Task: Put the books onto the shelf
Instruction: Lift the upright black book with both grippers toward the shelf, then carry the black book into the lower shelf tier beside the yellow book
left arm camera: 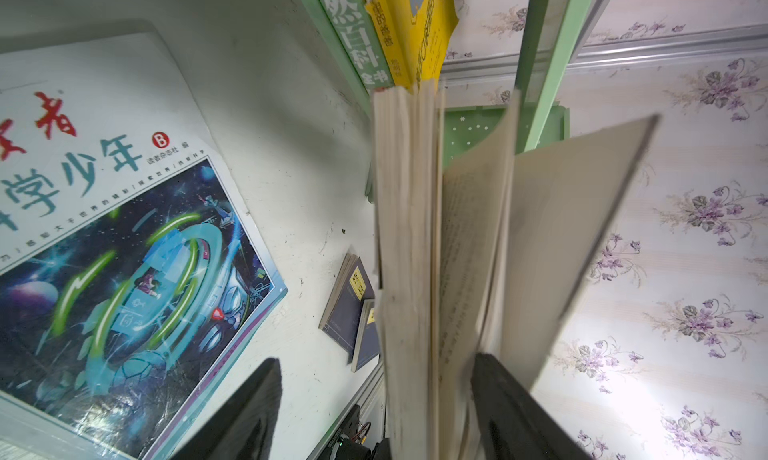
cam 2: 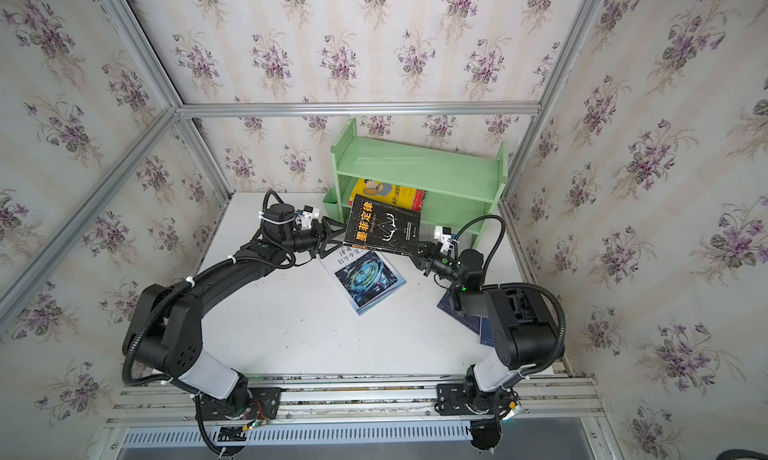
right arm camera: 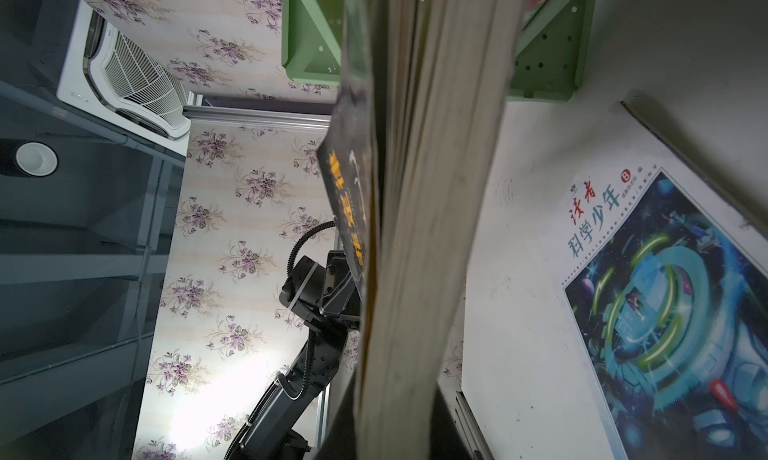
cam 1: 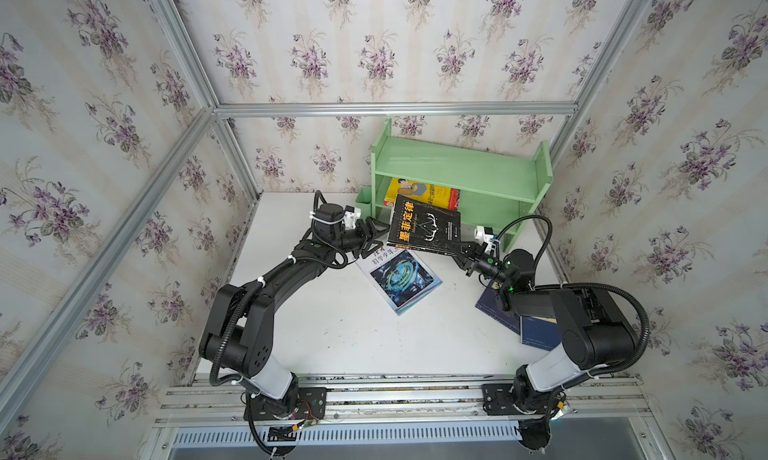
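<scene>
A black book with yellow characters (cam 1: 424,225) (cam 2: 382,225) hangs tilted in the air in front of the pale green shelf (cam 1: 457,167) (cam 2: 415,163). My right gripper (cam 1: 461,250) (right arm camera: 395,429) is shut on its lower right corner. My left gripper (cam 1: 380,235) (left arm camera: 378,412) stands open at the book's left edge, jaws wide astride the fanned pages (left arm camera: 407,250). A yellow book (cam 1: 415,192) and a green-spined book (left arm camera: 357,34) sit on the shelf's lower tier. A white-blue swirl book (cam 1: 399,279) (left arm camera: 124,229) lies flat on the table.
Two navy books (cam 1: 494,308) (left arm camera: 349,308) lie at the right, partly hidden under my right arm. A small green cup (cam 1: 363,202) hangs on the shelf's left end. Wallpapered walls with aluminium posts enclose the white table (cam 1: 332,333).
</scene>
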`<action>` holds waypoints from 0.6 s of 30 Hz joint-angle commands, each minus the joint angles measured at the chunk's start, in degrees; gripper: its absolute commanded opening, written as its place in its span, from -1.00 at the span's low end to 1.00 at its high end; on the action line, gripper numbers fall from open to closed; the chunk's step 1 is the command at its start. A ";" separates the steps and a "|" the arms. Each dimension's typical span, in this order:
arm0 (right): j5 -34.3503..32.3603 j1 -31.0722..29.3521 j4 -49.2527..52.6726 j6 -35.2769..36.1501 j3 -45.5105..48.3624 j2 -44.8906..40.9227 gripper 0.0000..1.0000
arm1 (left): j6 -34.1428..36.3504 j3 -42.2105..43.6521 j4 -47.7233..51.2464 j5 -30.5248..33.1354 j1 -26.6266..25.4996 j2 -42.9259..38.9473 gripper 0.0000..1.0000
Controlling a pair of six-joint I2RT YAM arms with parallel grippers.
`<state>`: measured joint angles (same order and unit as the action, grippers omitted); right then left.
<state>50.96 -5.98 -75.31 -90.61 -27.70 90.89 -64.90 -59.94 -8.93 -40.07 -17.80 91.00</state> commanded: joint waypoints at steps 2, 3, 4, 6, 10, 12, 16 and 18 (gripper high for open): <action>-0.64 0.23 -5.40 0.61 -1.32 -0.19 -0.99 | -1.41 2.62 -1.98 2.43 1.56 -2.25 0.50; -0.68 0.26 -5.40 0.52 -1.39 -0.19 -0.98 | -1.11 3.08 -1.97 2.95 1.90 -2.93 0.50; -0.60 0.20 -5.44 0.52 -1.61 -0.15 -0.98 | -0.66 3.25 -1.98 3.00 2.08 -3.42 0.51; -0.43 0.20 -5.43 0.43 -2.04 0.05 -0.98 | 0.43 2.80 -2.67 1.59 2.07 -3.47 0.53; 0.01 0.25 -5.45 0.21 -3.35 0.75 -0.98 | -0.45 1.12 -8.72 -4.12 1.84 -1.89 0.53; 0.02 0.18 -5.51 0.15 -3.79 1.04 -0.98 | -0.08 0.11 -9.46 -5.51 1.49 -1.74 0.54; 0.02 0.24 -5.44 -0.01 -5.10 1.54 -0.98 | 0.07 -1.06 -8.67 -6.30 0.33 -0.76 0.54; -0.07 0.26 -5.43 -0.18 -5.59 1.79 -0.98 | -0.05 -1.33 -8.14 -6.22 -0.27 -0.14 0.54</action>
<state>50.72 -5.82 -75.37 -90.67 -31.97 92.49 -65.01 -60.77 -15.64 -44.51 -17.63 90.35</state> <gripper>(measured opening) 0.172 0.770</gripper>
